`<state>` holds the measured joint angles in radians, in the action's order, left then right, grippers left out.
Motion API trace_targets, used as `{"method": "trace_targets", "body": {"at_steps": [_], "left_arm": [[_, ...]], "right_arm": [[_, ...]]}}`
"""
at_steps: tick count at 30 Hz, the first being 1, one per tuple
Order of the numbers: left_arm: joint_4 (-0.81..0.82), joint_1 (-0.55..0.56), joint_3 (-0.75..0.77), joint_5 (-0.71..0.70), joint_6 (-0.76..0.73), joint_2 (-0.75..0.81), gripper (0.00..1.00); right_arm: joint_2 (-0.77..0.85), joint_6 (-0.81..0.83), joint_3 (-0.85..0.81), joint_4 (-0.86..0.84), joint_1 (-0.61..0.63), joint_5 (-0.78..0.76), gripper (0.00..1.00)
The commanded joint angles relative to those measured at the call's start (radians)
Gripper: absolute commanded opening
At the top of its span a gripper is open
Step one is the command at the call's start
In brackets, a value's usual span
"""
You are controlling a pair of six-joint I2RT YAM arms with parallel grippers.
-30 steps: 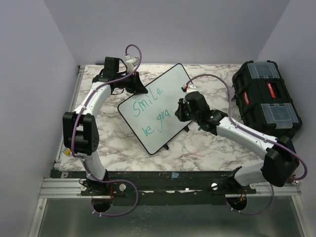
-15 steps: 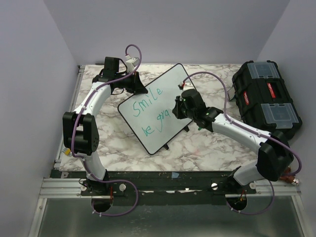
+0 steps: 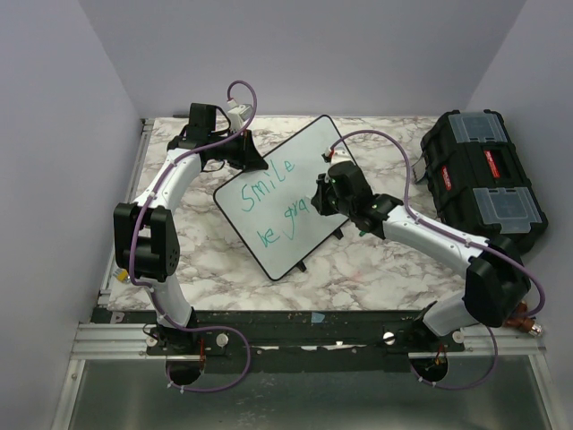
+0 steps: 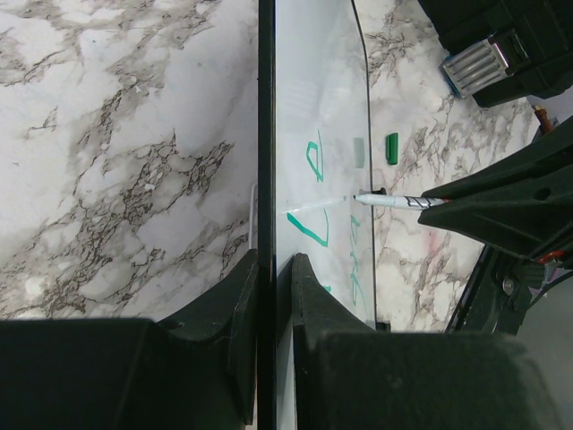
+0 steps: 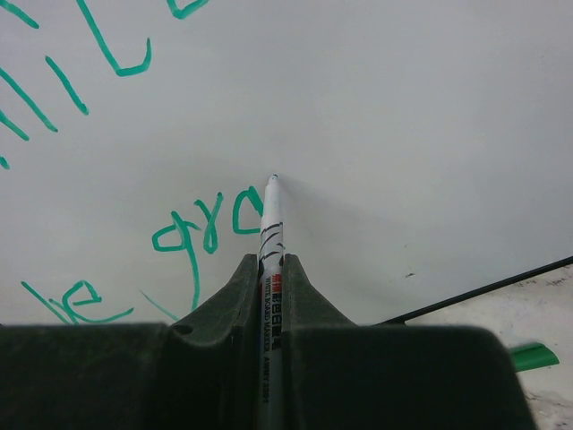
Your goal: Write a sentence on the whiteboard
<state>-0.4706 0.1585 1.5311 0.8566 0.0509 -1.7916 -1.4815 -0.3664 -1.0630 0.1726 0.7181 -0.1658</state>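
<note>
- Whiteboard (image 3: 309,152) stands on the desk (image 3: 358,260) between my two arms, turned at an angle, on small black feet.
- My left claw (image 4: 273,262) is closed on the board's far left edge, one finger on each face. I judge this is to stop the board from sliding or rocking under the pressure of writing.
- My right claw (image 5: 269,269) is closed around a marker (image 5: 270,215), so that only a short part sticks out in front. A short free end gives firm strokes, I think.
- The marker tip is at the board surface, just right of the last green letter. In the left wrist view it meets its own reflection, so it seems to touch.
- The sentence (image 3: 267,186) is in green, in two uneven lines: "Smile" above, "be gra" below. The last word looks unfinished, so I judge the writing is only partway.
- Count: one board, one marker, one small green piece (image 4: 391,148) (probably the cap) on the desk beside the board, one black toolbox (image 3: 483,179) well apart on the right, and two claws, both occupied.
</note>
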Motion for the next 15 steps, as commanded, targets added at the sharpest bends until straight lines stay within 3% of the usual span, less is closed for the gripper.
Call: {"method": "trace_targets", "body": {"at_steps": [1, 15], "left_arm": [[0.004, 0.009, -0.008, -0.036, -0.112, 0.017, 0.00], [0.007, 0.006, -0.014, -0.035, -0.112, 0.023, 0.00]], "right_arm": [[-0.019, -0.001, -0.005, -0.028, 0.000, 0.017, 0.01], [-0.041, 0.022, -0.011, -0.011, 0.000, -0.033, 0.01]]}}
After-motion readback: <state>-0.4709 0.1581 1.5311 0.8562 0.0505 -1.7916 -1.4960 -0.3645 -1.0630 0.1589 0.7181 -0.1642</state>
